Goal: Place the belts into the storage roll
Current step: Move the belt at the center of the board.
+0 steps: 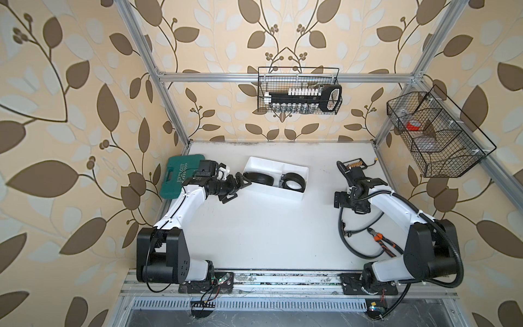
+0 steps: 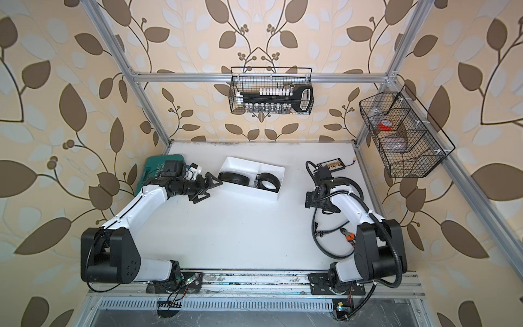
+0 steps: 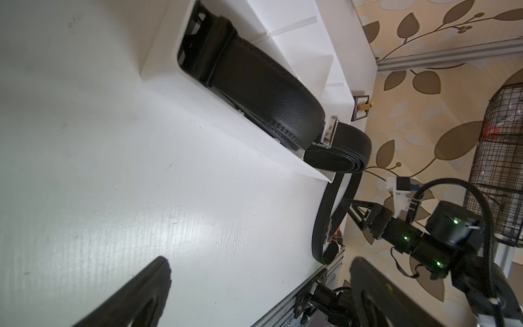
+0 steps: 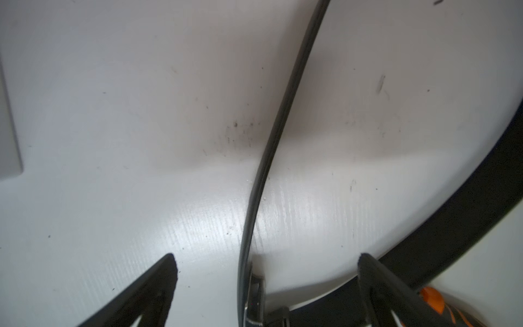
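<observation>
The storage roll, a white divided tray, lies at the back middle of the table. Two belts sit coiled in it, one at its left end and one further right. A third belt lies loose in a big loop on the table at the right. My left gripper hangs open and empty just off the tray's left end. My right gripper is open, pointing down over the loose belt. That strap stands on edge between the jaws, buckle close by, and touches neither finger.
A green tool case lies behind the left arm. Orange-handled pliers lie by the right arm. A small black connector board sits at the back right. Wire baskets hang on the walls.
</observation>
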Robot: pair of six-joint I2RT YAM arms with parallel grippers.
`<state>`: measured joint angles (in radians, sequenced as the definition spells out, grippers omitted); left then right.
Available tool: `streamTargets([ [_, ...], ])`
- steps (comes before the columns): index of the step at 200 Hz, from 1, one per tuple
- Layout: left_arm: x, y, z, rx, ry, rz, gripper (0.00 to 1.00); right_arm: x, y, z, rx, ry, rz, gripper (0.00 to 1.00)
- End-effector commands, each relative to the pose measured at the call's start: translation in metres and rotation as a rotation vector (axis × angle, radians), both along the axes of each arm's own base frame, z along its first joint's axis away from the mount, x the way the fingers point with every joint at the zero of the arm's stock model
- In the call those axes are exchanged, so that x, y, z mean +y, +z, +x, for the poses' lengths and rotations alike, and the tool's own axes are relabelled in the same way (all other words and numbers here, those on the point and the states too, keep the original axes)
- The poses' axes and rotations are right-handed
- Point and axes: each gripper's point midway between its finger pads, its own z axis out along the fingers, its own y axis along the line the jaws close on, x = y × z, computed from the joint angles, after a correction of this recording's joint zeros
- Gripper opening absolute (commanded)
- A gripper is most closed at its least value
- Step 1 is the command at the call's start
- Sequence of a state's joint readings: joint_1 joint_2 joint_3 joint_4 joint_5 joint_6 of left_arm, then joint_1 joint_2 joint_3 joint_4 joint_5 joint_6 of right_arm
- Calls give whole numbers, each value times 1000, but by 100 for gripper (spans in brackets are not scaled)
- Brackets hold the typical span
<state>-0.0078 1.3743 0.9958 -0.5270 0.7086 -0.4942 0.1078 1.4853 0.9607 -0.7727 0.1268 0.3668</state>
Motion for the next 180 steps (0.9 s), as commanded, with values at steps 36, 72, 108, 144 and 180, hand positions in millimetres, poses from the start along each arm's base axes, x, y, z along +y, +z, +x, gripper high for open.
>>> streamTargets([
  [36,-8,16,-6,-47,-42,-27,99,12,-62,0,109,-36,137,80],
  [72,-9,16,-6,-45,-44,-37,99,21,-66,-6,112,-21,194,31],
  [108,-8,14,-5,-39,-42,-36,99,62,-55,-9,63,43,274,5],
  [144,-2,12,-2,-31,-23,-22,99,184,-30,-9,-9,207,365,6],
  [180,6,9,0,-29,-2,12,99,264,-17,-21,-44,302,472,13],
])
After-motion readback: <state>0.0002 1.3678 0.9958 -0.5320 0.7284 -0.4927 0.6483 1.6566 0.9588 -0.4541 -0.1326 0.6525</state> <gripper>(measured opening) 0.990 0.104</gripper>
